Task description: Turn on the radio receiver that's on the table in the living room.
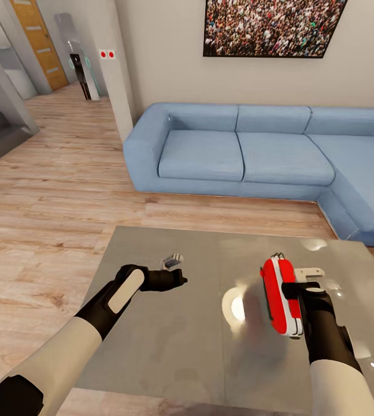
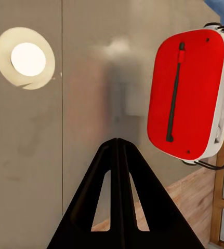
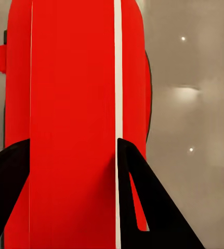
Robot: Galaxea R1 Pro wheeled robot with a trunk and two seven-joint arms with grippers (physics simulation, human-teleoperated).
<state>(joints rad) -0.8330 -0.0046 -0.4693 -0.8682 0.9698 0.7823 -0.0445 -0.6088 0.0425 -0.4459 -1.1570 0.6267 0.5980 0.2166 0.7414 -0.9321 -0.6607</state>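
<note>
The radio (image 1: 280,296) is held on edge above the table (image 1: 169,346), pinched between the fingers of the right gripper (image 1: 295,294). The left gripper (image 1: 178,281) hovers over the table to the radio's left, fingers pressed together. A lamp reflection (image 1: 234,306) glows on the tabletop beside the radio. Beyond the table stand a blue sofa (image 1: 256,156) and a crowd picture (image 1: 270,26). No writing is readable.
</note>
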